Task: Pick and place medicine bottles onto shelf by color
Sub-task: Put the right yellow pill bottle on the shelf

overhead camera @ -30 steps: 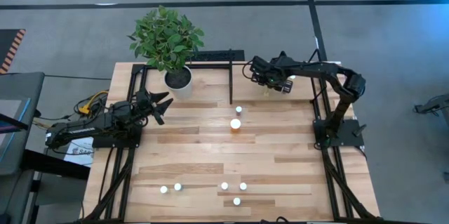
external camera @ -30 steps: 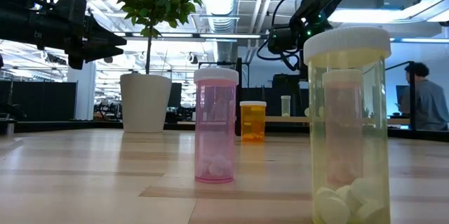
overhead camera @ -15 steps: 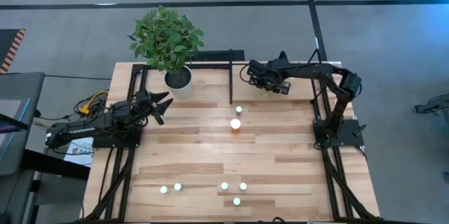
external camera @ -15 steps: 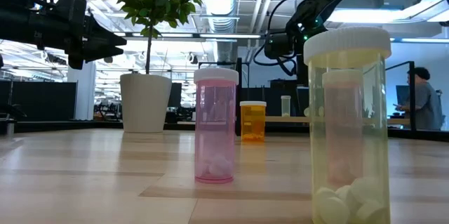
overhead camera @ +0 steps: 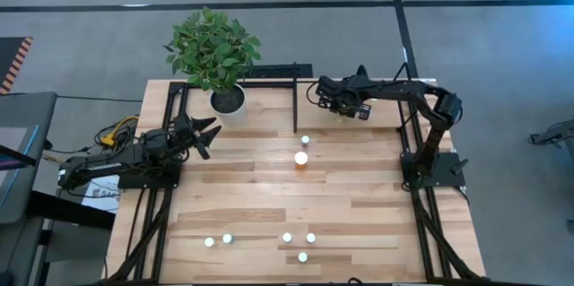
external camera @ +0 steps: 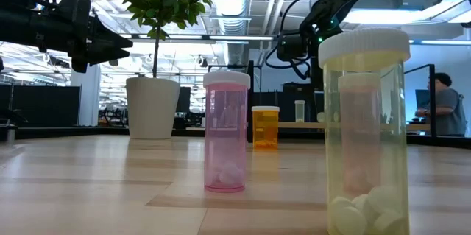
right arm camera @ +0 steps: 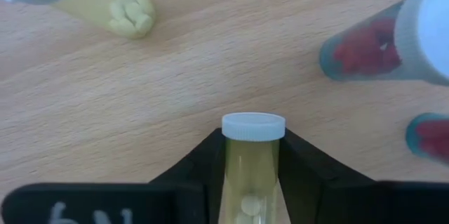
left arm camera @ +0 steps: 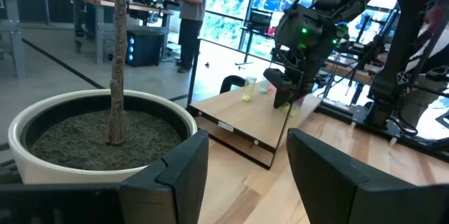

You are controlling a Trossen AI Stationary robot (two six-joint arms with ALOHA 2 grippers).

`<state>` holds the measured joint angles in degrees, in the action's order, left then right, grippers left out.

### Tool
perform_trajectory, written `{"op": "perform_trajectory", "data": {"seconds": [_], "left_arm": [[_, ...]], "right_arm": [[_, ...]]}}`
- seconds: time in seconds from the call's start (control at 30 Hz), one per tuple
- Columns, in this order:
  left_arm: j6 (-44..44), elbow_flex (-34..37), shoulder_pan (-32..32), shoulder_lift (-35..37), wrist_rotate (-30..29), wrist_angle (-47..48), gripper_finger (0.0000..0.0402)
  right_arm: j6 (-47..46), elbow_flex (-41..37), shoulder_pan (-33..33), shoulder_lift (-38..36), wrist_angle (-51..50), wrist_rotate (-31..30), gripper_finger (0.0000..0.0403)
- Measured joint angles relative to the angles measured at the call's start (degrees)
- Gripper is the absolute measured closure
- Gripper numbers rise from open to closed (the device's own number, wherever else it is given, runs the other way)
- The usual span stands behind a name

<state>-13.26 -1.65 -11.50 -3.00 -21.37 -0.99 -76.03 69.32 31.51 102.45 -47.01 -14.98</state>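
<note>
Greenish bottle [right arm camera: 252,164] w/ pills [right arm camera: 250,206], right gripper [right arm camera: 252,155].

Both arms are dark, near-black, built of slim jointed links. The left arm [overhead camera: 121,165] carries a bundle of orange and yellow cables at its nine o'clock end, and its left gripper [overhead camera: 204,134] ends in two pointed black fingers [left arm camera: 179,171] with broad, flat, angular faces. The right arm [overhead camera: 421,107] rises from a black square base plate [overhead camera: 435,168] and trails looping black cables near its wrist, where green indicator lights glow. The right gripper [right arm camera: 253,171] has matte black fingers with sloped shoulders and faint white markings on its body.
</note>
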Motion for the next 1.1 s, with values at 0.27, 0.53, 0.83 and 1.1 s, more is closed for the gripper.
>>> {"op": "perform_trajectory", "data": {"seconds": [0.27,0.53,0.83,1.1], "left_arm": [[0.0,0.0,0.0,0.0,0.0,0.0,0.022],[0.0,0.0,0.0,0.0,0.0,0.0,0.022],[0.0,0.0,0.0,0.0,0.0,0.0,0.022],[0.0,0.0,0.0,0.0,0.0,0.0,0.022]], "right_arm": [[0.5,0.9,-1.3,0.0,-0.4,-1.7,0.0275],[2.7,5.8,-5.9,0.0,-2.5,-14.6,0.0275],[-1.0,6.9,-12.9,0.0,-2.6,-32.1,0.0275],[-15.0,2.5,-17.7,-0.1,-11.2,-43.5,0.0275]]}}
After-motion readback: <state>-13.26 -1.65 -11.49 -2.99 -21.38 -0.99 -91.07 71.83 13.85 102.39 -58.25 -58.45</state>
